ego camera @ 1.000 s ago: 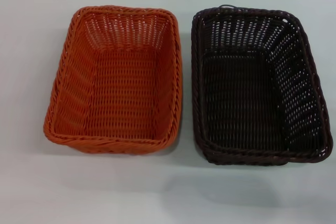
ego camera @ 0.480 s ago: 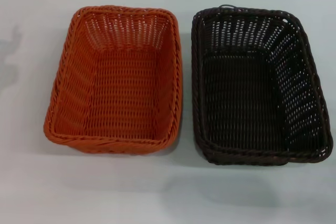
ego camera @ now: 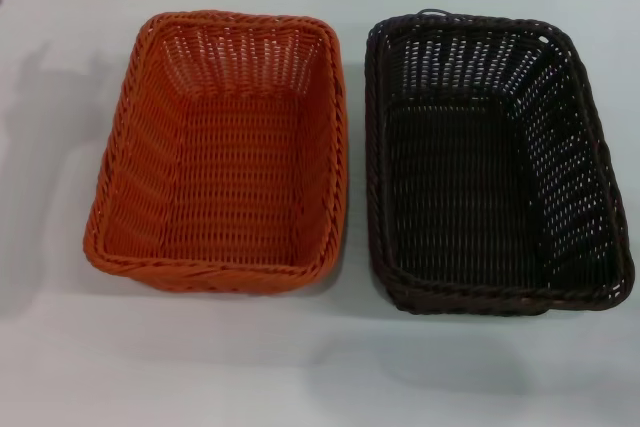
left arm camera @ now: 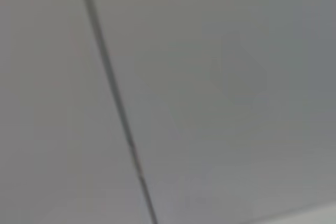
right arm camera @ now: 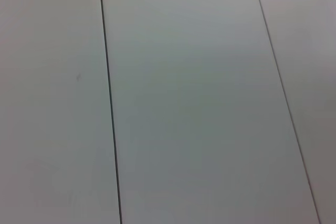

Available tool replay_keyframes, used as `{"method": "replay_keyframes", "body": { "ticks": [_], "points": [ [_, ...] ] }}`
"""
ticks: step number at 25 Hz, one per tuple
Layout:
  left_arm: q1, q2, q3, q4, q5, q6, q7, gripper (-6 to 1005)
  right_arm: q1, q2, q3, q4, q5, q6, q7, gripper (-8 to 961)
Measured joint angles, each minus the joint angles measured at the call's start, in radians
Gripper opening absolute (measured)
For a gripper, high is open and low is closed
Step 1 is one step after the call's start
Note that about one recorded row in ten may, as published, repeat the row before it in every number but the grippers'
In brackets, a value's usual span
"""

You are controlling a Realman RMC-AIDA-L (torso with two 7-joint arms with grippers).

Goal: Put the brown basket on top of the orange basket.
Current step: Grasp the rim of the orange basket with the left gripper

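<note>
— While the right arm sits out of my view, what's on the white bench (ego camera: 300, 367)?

— I see the bright orange woven rectangular basket (ego camera: 220, 147) centre-left, the dark brown woven rectangular basket (ego camera: 490, 162) just beside it toward the right edge.

— Fingers?

— Can't tell.

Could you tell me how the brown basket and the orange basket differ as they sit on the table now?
The orange basket is bright orange; the brown basket is nearly black. The orange one sits on the robot's left, the brown one on its right, apart. The brown basket shows one rim line; so does the orange. Both are rectangular, open-weave, upright and empty.
</note>
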Motion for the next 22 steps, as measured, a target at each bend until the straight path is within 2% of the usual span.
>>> {"method": "replay_keyframes", "body": {
  "ticks": [1,3,4,5,7,8,9,10,14,22],
  "points": [
    [-0.024,-0.012,-0.026,0.003,-0.077,-0.056,0.102,774,0.002,0.0,0.001,0.004,0.0,0.0,0.0,815],
    [-0.072,-0.061,-0.124,0.005,-0.227,-0.202,0.331,775,0.004,0.0,0.001,0.008,0.0,0.0,0.0,815],
    [-0.105,-0.12,-0.233,0.009,-0.301,-0.314,0.487,775,0.005,0.0,0.001,0.01,0.0,-0.001,0.0,815],
    [-0.105,-0.12,-0.233,0.009,-0.301,-0.314,0.487,775,0.005,0.0,0.001,0.01,0.0,-0.002,0.0,815],
    [-0.141,-0.187,-0.367,0.028,-0.342,-0.442,0.634,775,0.005,0.0,0.001,0.014,0.0,-0.008,0.0,815],
    [-0.15,-0.198,-0.399,0.035,-0.347,-0.476,0.667,775,0.005,0.0,0.002,0.015,0.0,-0.013,0.0,815],
    [-0.164,-0.2,-0.434,0.05,-0.356,-0.549,0.697,775,0.004,0.0,0.002,0.017,0.0,-0.019,0.0,815],
    [-0.164,-0.2,-0.434,0.05,-0.356,-0.549,0.697,775,0.003,0.0,0.001,0.019,0.0,-0.026,0.0,815],
    [-0.182,-0.198,-0.468,0.072,-0.391,-0.702,0.614,776,0.0,0.001,0.003,0.029,0.0,-0.042,0.0,816],
    [-0.177,-0.203,-0.441,0.041,-0.41,-0.766,0.588,771,0.004,0.0,0.004,0.032,0.001,-0.057,0.0,816]
  ]
}}
